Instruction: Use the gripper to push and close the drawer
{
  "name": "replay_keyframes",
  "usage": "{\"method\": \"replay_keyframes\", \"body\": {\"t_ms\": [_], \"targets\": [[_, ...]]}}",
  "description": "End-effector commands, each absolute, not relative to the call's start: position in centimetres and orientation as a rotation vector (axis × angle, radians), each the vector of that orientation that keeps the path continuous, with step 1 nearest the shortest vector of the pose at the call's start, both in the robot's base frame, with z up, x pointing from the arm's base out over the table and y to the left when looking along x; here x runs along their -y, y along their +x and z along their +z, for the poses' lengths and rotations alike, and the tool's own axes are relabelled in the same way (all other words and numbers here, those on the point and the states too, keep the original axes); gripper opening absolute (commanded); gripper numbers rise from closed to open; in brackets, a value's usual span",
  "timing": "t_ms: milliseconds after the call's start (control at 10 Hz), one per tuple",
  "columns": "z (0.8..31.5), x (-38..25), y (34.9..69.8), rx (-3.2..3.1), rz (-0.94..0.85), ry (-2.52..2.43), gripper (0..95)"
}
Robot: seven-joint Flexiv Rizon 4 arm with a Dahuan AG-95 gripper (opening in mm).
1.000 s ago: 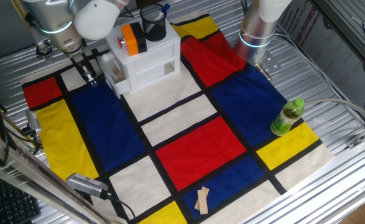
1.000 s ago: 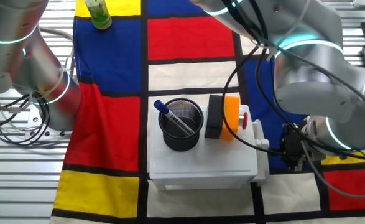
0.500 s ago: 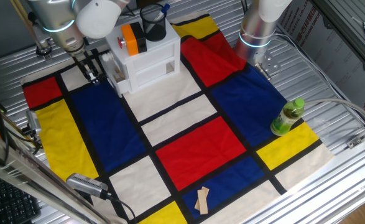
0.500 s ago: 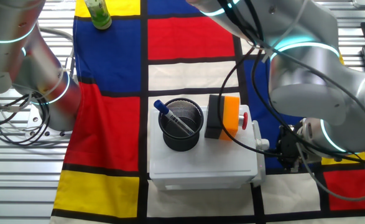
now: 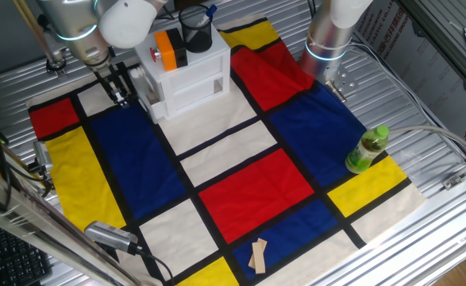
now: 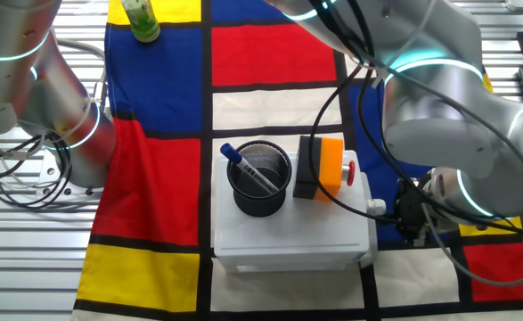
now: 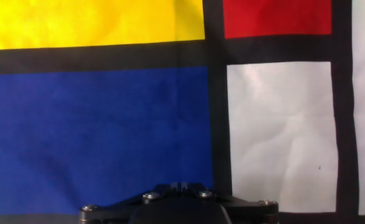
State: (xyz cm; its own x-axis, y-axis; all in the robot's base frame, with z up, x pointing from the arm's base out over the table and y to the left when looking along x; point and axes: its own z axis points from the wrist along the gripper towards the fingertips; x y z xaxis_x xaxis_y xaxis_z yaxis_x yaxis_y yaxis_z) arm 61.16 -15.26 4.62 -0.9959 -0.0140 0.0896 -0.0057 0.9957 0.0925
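The white mini cabinet [image 5: 191, 79] stands at the back edge of the checked cloth. Its small white drawer [image 5: 143, 84] sticks out only a little from the cabinet's side [image 6: 374, 208]. My black gripper [image 5: 119, 86] hangs from the silver arm with the cyan ring, fingers down, right beside the drawer's outer end [image 6: 409, 218]; contact cannot be told. The hand view shows the fingers together [image 7: 180, 185] above blue and white cloth; the drawer is out of that view. No tan pieces show in the drawer.
On the cabinet stand a black mesh cup with a blue pen [image 5: 195, 32] and an orange-and-black block [image 5: 167, 48]. A green bottle [image 5: 367, 148] stands at the right. The other silver arm [image 5: 332, 32] is behind. Wooden pieces [image 5: 257, 256] lie near the front edge.
My gripper has moved toward the cabinet, and the drawer has slid further in; the tan pieces that showed inside are now hidden.
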Motion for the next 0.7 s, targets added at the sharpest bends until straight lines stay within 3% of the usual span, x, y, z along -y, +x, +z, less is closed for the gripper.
{"method": "replay_keyframes", "body": {"t_ms": [100, 700], "targets": [[4.62, 15.18, 60.84, 3.051, -0.135, 0.016, 0.0], [4.90, 15.09, 60.23, 3.027, -0.129, 0.018, 0.0]]}}
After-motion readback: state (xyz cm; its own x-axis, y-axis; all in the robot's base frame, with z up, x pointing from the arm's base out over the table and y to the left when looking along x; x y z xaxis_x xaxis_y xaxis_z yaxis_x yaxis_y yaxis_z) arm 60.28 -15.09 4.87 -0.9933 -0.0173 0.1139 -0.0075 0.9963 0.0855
